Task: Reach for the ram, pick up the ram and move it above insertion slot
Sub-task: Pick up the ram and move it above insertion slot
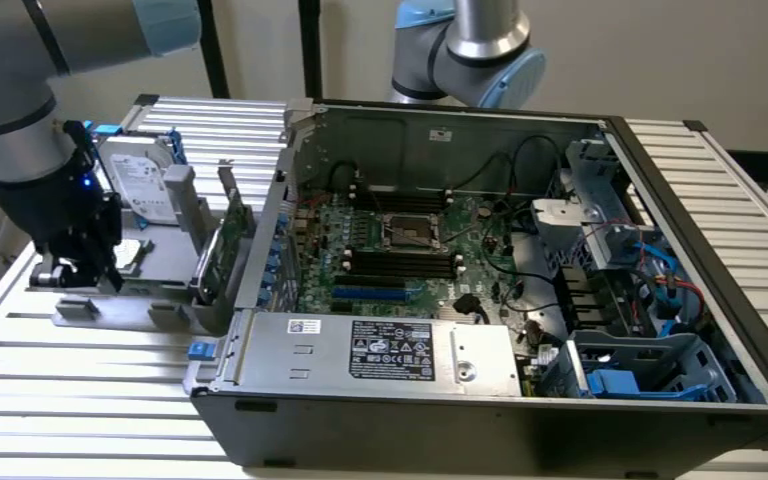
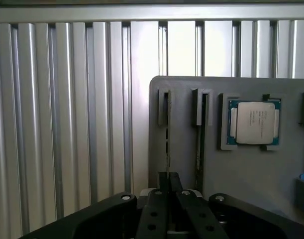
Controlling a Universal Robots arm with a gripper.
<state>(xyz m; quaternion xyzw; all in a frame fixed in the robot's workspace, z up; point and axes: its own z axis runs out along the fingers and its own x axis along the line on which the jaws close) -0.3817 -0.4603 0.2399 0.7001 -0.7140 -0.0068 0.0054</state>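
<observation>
Grey plastic holder (image 2: 241, 169) stands near the exterior view's left edge of the slatted metal table (image 1: 91, 380). The ram (image 2: 167, 132) hangs on edge from the gripper, just above the slot closest to the holder's outer border. A second thin stick (image 2: 199, 134) stands in the slot just beside it, and a processor chip (image 2: 253, 122) lies flat in a pocket further along.

The gripper (image 2: 167, 181) is down over the holder. Its black fingers (image 2: 154, 214) are drawn together on the thin free edge of the ram and, as far as the wrist view shows, they pinch it. I judge that the reaching is done and the picking up is in hand, because the ram hangs just above its slot. The lift calls, in my opinion, for a straight pull along the slot, so that the board does not scrape the holder or disturb the neighbour stick. The insertion slot (image 1: 398, 262), one of the long dark ones on the motherboard (image 1: 357, 290) inside the open computer case (image 1: 424, 130), is well apart from the gripper, toward the exterior view's right.

About writing: the power supply (image 1: 371, 355) carries a black-and-white label, the processor chip has print on its lid, and the hard drive (image 1: 144, 185) has a label. I can read none of it, and no brand.
</observation>
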